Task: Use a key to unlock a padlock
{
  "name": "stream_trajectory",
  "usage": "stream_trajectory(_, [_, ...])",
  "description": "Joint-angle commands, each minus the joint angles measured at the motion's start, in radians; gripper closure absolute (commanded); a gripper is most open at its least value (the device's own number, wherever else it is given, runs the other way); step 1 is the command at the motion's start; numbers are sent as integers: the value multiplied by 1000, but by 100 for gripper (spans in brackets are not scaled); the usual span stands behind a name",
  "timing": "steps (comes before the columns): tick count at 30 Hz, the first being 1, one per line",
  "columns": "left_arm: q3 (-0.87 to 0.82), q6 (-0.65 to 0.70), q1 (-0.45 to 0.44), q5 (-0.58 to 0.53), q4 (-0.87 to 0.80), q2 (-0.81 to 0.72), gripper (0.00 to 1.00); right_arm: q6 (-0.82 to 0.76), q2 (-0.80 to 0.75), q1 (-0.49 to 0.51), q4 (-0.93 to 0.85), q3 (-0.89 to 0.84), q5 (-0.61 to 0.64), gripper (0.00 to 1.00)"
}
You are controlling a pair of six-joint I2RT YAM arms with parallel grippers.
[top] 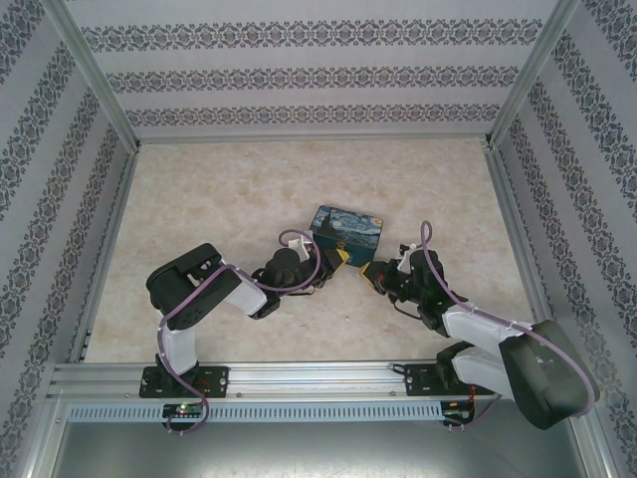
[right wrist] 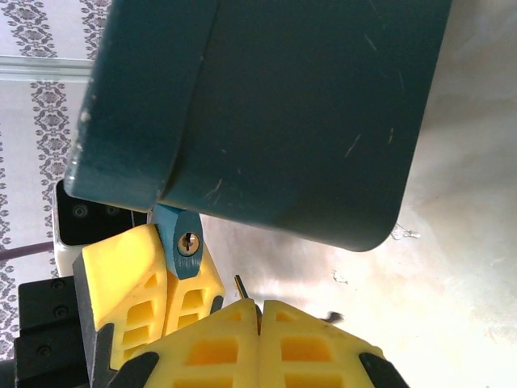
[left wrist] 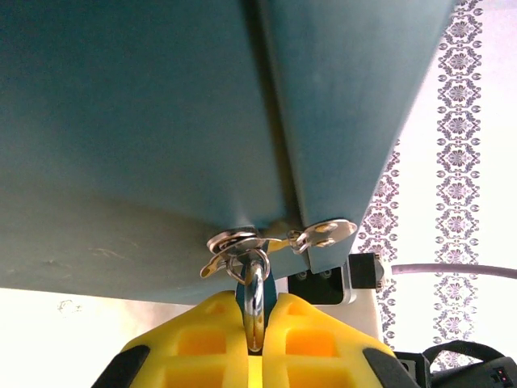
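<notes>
The table is stretching out pale and marbled ahead of both arms. Patterned walls are closing it in on three sides, and a metal rail is running across at the arm bases.

The painted tin is sitting just beyond the tips of both grippers. In the wrist views its dark teal side is looming right over the fingers.

The left gripper is reaching in from the left, its tips right against the tin's near edge. Its yellow fingers are pressing together on the padlock. They are pinching its blue body between them. The thin silvery shackle is threading up through the tin's metal hasp, just ahead of the fingertips.

The right gripper is facing it, close by, with its jaws squeezed fully together on the key. A thin dark sliver of the key is poking out ahead of the tips.

From the right wrist, the padlock's blue body is hanging under the tin's corner, just ahead and left of the right gripper. Its brass keyhole is facing back toward the right wrist camera. The key's tip is sitting near the padlock, with a small gap showing between them.
</notes>
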Motion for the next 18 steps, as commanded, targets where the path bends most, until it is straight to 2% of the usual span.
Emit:
stream_trajectory(1, [20, -5, 14, 17, 89, -30, 100, 6, -9, 8, 15, 35, 23, 100])
stream_trajectory(18, [15, -2, 14, 21, 86, -30, 100, 3, 19, -7, 15, 67, 18, 100])
